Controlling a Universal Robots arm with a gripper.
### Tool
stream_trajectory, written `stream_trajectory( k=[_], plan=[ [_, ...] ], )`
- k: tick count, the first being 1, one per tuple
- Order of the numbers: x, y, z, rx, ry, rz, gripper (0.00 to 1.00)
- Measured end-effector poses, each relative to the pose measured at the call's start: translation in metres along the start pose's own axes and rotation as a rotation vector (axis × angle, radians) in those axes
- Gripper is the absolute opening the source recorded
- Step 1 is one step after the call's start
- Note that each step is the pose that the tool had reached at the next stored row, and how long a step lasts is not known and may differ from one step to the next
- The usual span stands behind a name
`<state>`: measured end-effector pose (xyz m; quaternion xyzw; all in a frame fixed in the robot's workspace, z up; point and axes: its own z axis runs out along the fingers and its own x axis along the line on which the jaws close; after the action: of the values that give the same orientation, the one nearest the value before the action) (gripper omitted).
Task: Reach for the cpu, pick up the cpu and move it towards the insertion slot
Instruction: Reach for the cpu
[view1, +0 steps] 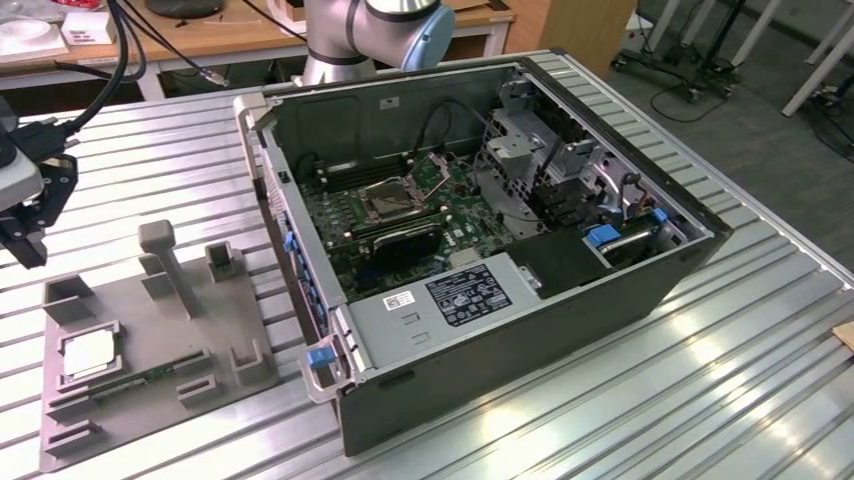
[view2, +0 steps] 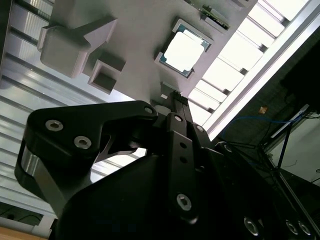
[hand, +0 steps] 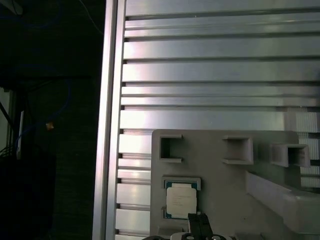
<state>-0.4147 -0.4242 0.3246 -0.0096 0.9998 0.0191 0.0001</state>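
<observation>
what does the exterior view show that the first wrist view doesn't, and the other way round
Extra in the exterior view: the open case, with the slot on the board inside it. Extra in the first wrist view: the dark space past the table's edge. Shared by both: the cpu lying in its pocket on the grey holder, which sits on the ribbed table.

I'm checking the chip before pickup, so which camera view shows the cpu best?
The second wrist view: the cpu appears whole, largest and uncovered, seated in its grey fixture. The first wrist view shows it smaller, square-on; the exterior view shows it small and slanted.
</observation>
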Motion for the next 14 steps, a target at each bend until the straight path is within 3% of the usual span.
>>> stream_trajectory(
  k=[14],
  plan=[
    [0.0033,-0.0011,0.0027,-0.0001,-0.0002,0.000,0.11]
  ],
)
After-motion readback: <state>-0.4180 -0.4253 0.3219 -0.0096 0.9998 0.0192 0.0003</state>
